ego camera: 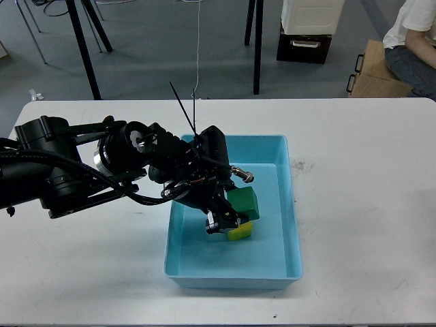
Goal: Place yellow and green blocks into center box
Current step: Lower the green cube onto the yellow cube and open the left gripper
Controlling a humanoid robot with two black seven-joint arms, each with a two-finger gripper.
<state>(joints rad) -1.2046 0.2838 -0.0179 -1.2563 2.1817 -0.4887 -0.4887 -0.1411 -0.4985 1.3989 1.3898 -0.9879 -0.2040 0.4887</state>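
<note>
My left gripper (230, 201) reaches down into the light blue box (289, 204) at the table's middle. Its fingers stand on either side of a green block (244, 201), which sits tilted between the fingertips, just above the box floor. A yellow block (240, 232) lies on the box floor right below the green one, touching or nearly touching it. The gripper's dark body hides the left parts of both blocks. My right gripper is out of view.
The white table (368, 204) carries the box. Behind the table's far edge stand black stand legs (257, 48), a white bin on a black case (306, 30), a cardboard box (371, 71), and a seated person (415, 41).
</note>
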